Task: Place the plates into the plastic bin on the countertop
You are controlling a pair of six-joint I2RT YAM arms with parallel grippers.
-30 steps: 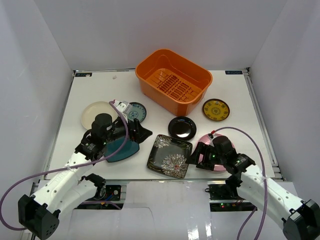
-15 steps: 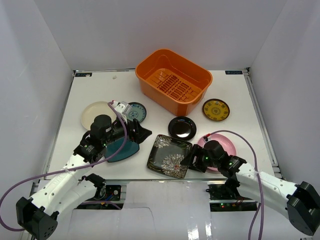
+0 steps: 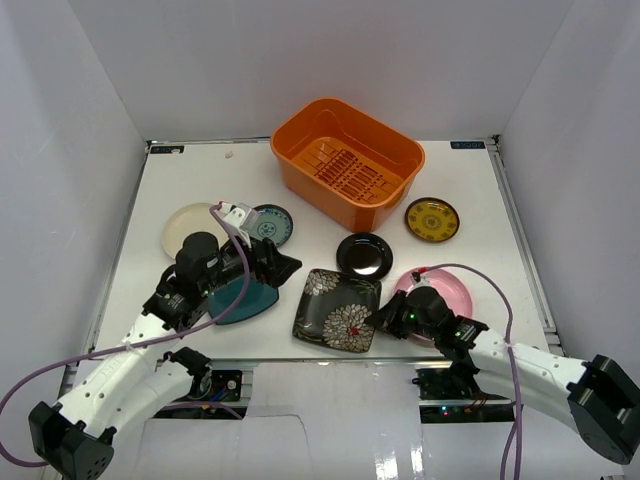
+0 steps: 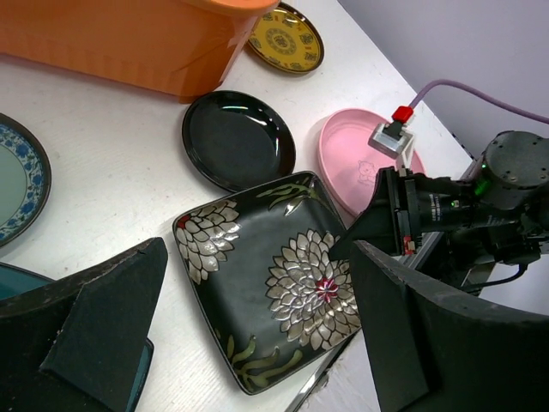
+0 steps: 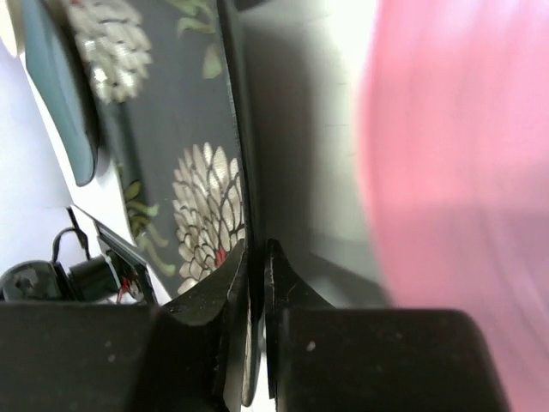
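The dark floral square plate (image 3: pixel 336 310) (image 4: pixel 274 283) (image 5: pixel 163 146) lies near the front of the white countertop (image 3: pixel 200 175). My right gripper (image 3: pixel 379 318) (image 5: pixel 256 251) is shut on its right rim, one finger above and one below. Just right of it sits the pink plate (image 3: pixel 450 290) (image 5: pixel 463 172). My left gripper (image 3: pixel 268 264) (image 4: pixel 257 343) hangs open over the teal square plate (image 3: pixel 245 298), holding nothing. The orange plastic bin (image 3: pixel 348 160) (image 4: pixel 129 43) stands at the back with nothing in it.
A glossy black plate (image 3: pixel 364 255) (image 4: pixel 238 139) lies between the floral plate and the bin. The yellow-patterned plate (image 3: pixel 432 219) is at the right, the teal-patterned one (image 3: pixel 272 224) and the cream plate (image 3: pixel 185 225) at the left. Metal rails edge the countertop.
My right gripper slid left from over the pink plate to the floral plate's right rim and shut on it. The left arm barely moved, still open.
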